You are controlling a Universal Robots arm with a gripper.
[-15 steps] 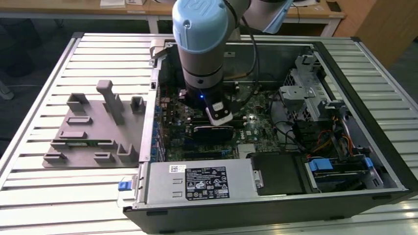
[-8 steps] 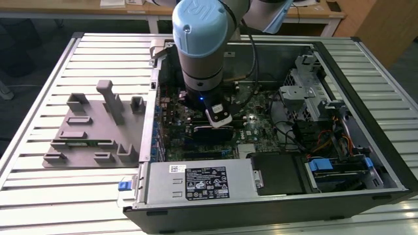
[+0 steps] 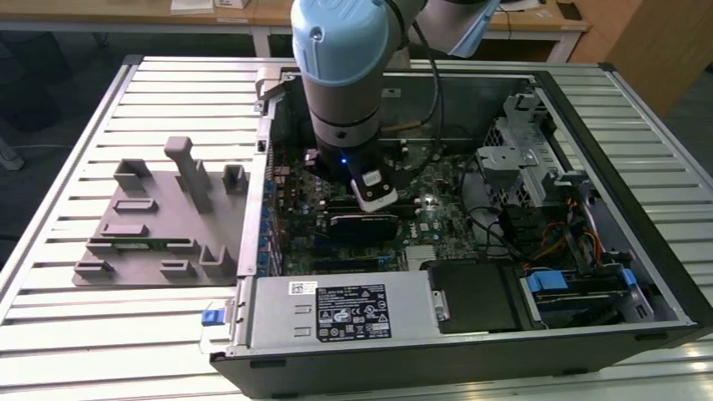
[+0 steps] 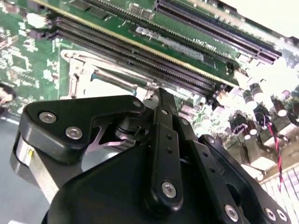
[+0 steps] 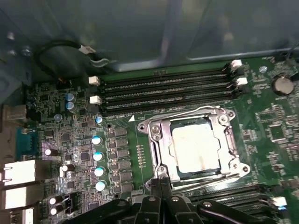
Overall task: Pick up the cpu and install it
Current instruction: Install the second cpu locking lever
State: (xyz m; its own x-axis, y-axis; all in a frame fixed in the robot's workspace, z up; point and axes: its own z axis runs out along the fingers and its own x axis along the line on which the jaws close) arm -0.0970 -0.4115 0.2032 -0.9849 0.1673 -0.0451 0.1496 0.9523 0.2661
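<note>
Computer case (image 3: 669,276): lies open on a slatted table (image 3: 67,317); the arm (image 3: 346,75) is lowered into it.

Motherboard (image 5: 70,140): green, seen below the gripper in both wrist views; memory slots (image 5: 163,88) are ranged just beyond the socket.

Socket frame (image 5: 156,154): metal, set directly beyond the gripper's tip.

Gripper (image 5: 161,186): black, held just above the board; fingers are drawn together at the tip, with nothing seen between them.

Cpu (image 5: 195,148): pale metal top, seated inside the socket frame, just ahead of the gripper and not touched by it.
</note>
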